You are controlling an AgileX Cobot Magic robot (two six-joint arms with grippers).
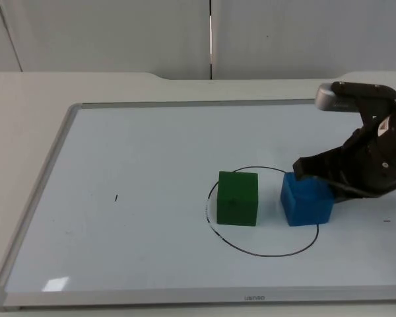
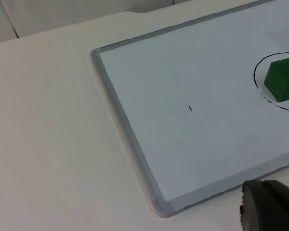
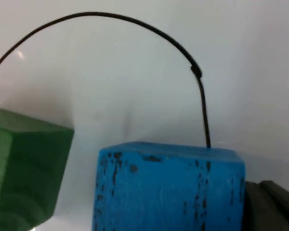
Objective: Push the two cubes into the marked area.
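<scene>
Inside the drawn circle (image 1: pixel 264 249) on the whiteboard (image 1: pixel 119 231), green cube (image 1: pixel 238 198) sits beside blue cube (image 1: pixel 306 199); right claw (image 1: pixel 302 169) touches the blue one, grip state unclear; left claw (image 2: pixel 272 207) waits off-board

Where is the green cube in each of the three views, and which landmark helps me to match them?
Top view: the green cube stands inside the drawn circle, at its left edge, apart from the blue cube.
Left wrist view: the green cube sits just inside the circle line.
Right wrist view: the green cube stands beside the blue cube.
Shared landmark: the black circle line.
</scene>
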